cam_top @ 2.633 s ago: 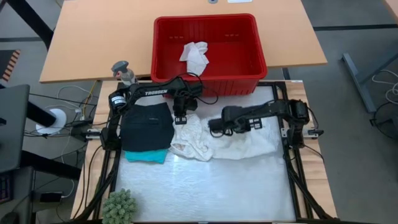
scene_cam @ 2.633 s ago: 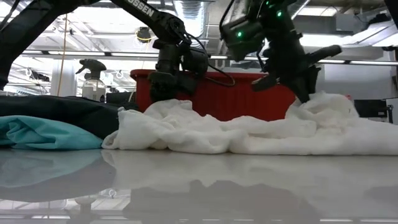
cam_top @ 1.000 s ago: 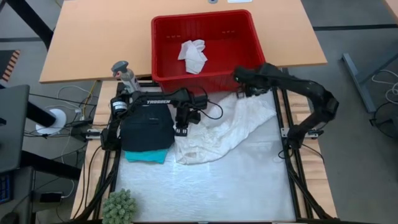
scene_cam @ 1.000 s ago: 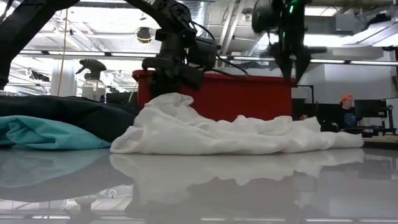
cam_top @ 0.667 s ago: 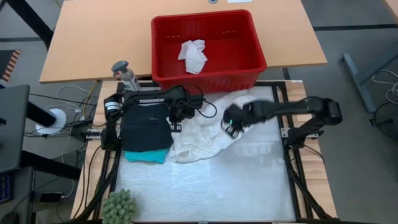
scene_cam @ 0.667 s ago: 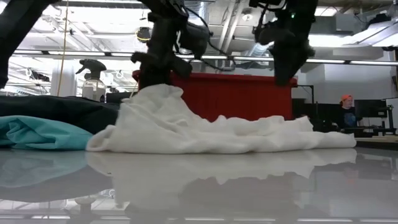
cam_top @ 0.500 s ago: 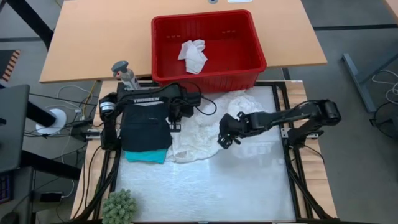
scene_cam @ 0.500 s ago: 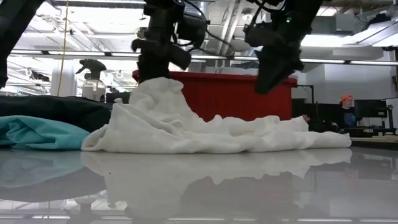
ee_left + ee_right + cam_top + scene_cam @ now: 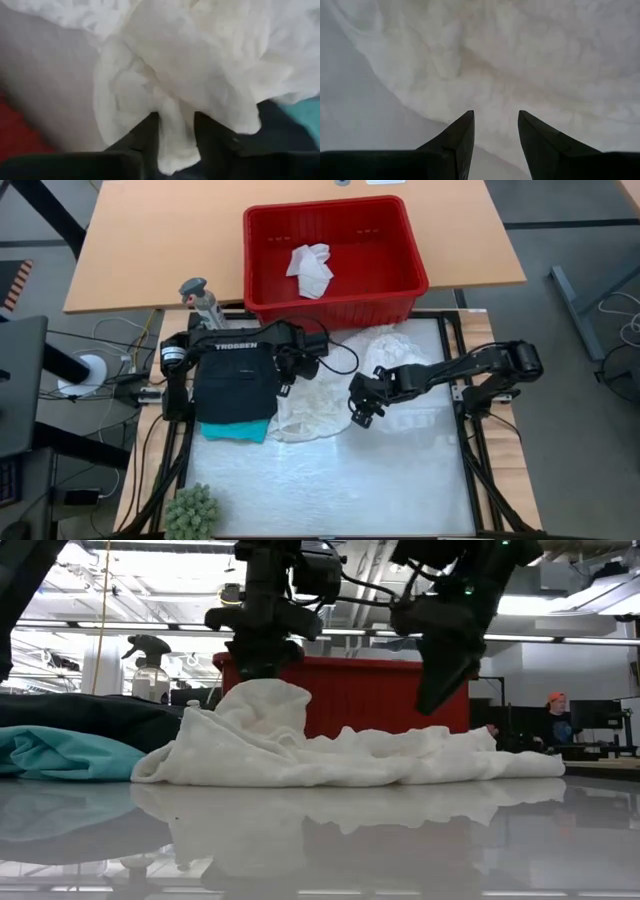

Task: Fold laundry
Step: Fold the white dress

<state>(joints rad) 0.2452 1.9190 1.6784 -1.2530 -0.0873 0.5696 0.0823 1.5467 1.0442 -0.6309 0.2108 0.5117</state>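
Note:
A crumpled white garment [image 9: 320,395] lies on the table's middle, its left end heaped into a rounded peak [image 9: 268,690]. My left gripper [image 9: 288,375] points down right over that peak, its fingers parted around a fold of the cloth [image 9: 176,145]. My right gripper [image 9: 358,412] hangs open, slanting down, just above the garment's near right edge [image 9: 485,100], with nothing between its fingers. A folded black garment [image 9: 235,385] lies on a teal one [image 9: 240,430] at the left. My left gripper stands over the white garment's left end from above, pointing down. A narrow fold [image 9: 175,150] of it sits in the gap between the parted fingers [image 9: 150,131]. The cloth below lies slack in a heap on the table.
A red basket [image 9: 335,308] with a white cloth [image 9: 312,268] in it stands beyond the table's far edge. A spray bottle [image 9: 203,298] is at the far left, a green fuzzy plant [image 9: 192,510] at the near left corner. The table's near half is bare.
My right gripper has swung from beside the basket toward the near left, rolling, until it hangs over the garment's near edge. My left gripper has risen and turned, drawing the garment's left end up into a peak. That peak now sags rounder.

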